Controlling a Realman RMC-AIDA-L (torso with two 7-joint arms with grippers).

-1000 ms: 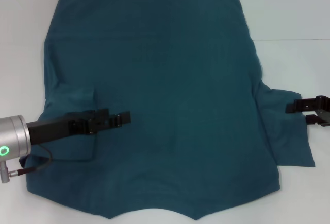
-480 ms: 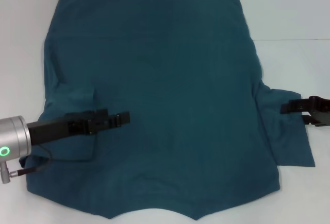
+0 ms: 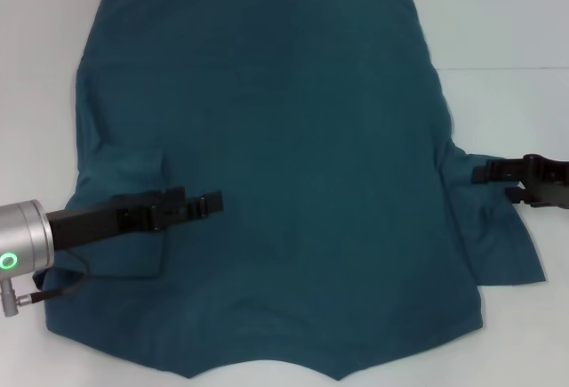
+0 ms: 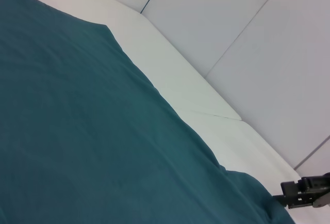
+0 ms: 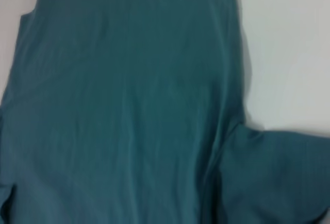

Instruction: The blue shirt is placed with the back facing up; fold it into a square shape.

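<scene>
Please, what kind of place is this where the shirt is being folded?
Probably a robot test bench, not a home: a plain white table, bare pale wall panels behind it, and only the blue shirt spread flat, with the left gripper and right gripper over it.

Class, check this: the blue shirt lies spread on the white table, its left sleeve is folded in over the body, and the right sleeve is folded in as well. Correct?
Not quite. In the head view the blue shirt's right sleeve lies spread outward on the white table, under the right gripper. Only the left sleeve is folded in.
</scene>
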